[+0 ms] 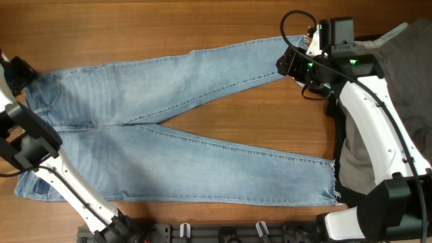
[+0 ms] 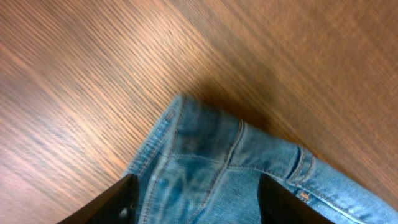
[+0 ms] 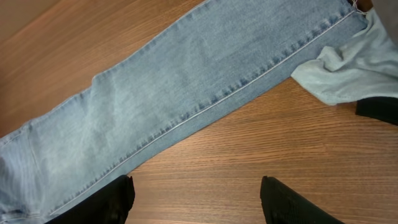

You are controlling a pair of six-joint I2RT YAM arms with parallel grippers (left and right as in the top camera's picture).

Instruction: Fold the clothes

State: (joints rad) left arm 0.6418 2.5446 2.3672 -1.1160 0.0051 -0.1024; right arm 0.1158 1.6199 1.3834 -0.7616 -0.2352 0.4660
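Observation:
Light-blue denim jeans point(image 1: 169, 128) lie flat on the wooden table, waist at the left and the two legs spread in a V toward the right. My left gripper point(image 1: 25, 75) hovers at the far corner of the waistband point(image 2: 205, 149); its jaws are open, with denim showing between the fingers point(image 2: 121, 202). My right gripper point(image 1: 289, 63) is at the hem end of the far leg point(image 3: 186, 87), open over bare wood just beside the leg's seam. A pale-blue cloth point(image 3: 351, 68) lies by that hem.
A large grey garment point(image 1: 408, 67) is heaped at the right edge, partly under the right arm point(image 1: 368, 128). Bare wood shows between the two legs point(image 1: 270, 115) and along the far side of the table point(image 1: 135, 27).

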